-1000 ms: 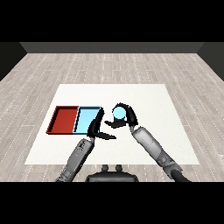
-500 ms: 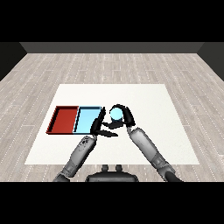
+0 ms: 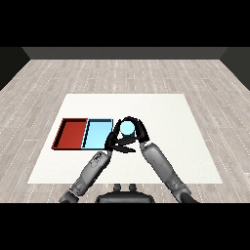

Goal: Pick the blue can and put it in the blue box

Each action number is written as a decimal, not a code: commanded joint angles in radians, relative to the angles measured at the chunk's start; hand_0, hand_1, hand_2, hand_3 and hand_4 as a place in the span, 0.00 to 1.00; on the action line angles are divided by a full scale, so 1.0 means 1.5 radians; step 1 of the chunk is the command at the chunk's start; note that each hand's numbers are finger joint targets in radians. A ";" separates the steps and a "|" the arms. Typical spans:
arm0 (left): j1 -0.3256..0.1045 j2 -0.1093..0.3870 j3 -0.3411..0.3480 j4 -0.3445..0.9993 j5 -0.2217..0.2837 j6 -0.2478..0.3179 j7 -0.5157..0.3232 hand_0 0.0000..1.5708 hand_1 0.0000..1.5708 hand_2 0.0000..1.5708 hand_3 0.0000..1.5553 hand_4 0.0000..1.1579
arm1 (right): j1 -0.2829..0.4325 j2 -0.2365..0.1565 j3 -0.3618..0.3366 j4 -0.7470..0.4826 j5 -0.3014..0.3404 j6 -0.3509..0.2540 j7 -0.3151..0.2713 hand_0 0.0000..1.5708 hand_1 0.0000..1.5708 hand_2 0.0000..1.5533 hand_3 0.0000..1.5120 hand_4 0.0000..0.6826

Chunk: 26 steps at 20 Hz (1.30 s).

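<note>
Holding blue can (image 3: 126, 128), right hand (image 3: 138, 131)

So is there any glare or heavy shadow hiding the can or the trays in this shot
Head view: even, flat light, no glare on the white table. The blue can shows only its pale top, with the right hand curled round it. The left hand overlaps below it. The blue tray and the red tray lie unshadowed.

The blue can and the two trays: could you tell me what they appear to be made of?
Blue can: smooth, pale, evenly coloured, perhaps painted metal or plastic. Red tray and light blue tray: flat matte colour with thin raised rims, likely plastic. None shows markings.
</note>
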 commanded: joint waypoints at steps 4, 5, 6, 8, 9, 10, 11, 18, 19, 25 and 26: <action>0.013 0.000 -0.014 -0.033 0.008 -0.004 0.012 0.00 0.00 0.00 0.00 0.00 | 0.004 0.018 0.020 0.003 0.004 0.011 -0.003 0.95 0.95 0.94 0.91 0.79; -0.029 0.000 -0.023 0.020 0.038 -0.010 -0.013 0.00 0.00 0.00 0.00 0.00 | -0.006 0.018 0.050 0.023 0.001 -0.035 0.000 0.95 0.95 0.94 0.91 0.80; 0.009 0.000 0.021 0.014 0.014 -0.059 -0.036 0.00 0.00 0.00 0.00 0.00 | 0.012 0.018 0.049 -0.011 0.005 -0.021 0.001 0.95 0.95 0.94 0.91 0.81; -0.015 0.000 -0.003 0.016 0.045 -0.045 -0.040 0.00 0.00 0.00 0.00 0.00 | -0.008 0.018 0.071 0.003 -0.009 -0.051 -0.001 0.86 0.86 0.93 0.91 0.82; -0.053 0.000 -0.006 0.052 0.061 -0.017 -0.033 0.00 0.00 0.00 0.00 0.00 | 0.020 0.018 0.058 -0.024 0.006 -0.022 0.007 0.87 0.87 0.93 0.91 0.84; -0.068 0.000 -0.030 0.081 0.091 -0.009 -0.068 0.00 0.00 0.00 0.00 0.00 | 0.007 0.018 0.052 0.024 -0.019 -0.026 -0.050 0.89 0.89 0.93 0.91 0.84; -0.067 0.000 -0.003 0.070 0.070 -0.012 -0.049 0.00 0.00 0.00 0.00 0.00 | 0.006 0.019 0.068 -0.037 -0.002 -0.029 0.031 0.93 0.93 0.94 0.92 0.85; -0.063 0.000 -0.023 0.042 0.083 0.060 -0.014 1.00 1.00 1.00 1.00 0.98 | 0.014 0.019 0.027 -0.038 -0.019 0.011 0.014 0.97 0.97 0.94 0.91 0.83; 0.022 0.000 -0.069 -0.017 0.058 0.075 -0.029 1.00 1.00 1.00 0.98 1.00 | -0.004 0.019 0.042 0.025 -0.038 -0.032 -0.041 0.95 0.95 0.94 0.91 0.83; -0.019 0.000 -0.051 0.019 0.074 0.123 -0.051 1.00 1.00 1.00 0.96 0.99 | -0.009 0.019 0.009 0.008 -0.060 -0.005 -0.023 0.95 0.95 0.93 0.91 0.82; -0.053 0.000 -0.019 0.058 0.073 0.095 -0.055 1.00 1.00 1.00 0.95 0.99 | 0.045 0.019 0.009 -0.009 -0.058 0.012 -0.055 0.95 0.95 0.93 0.91 0.81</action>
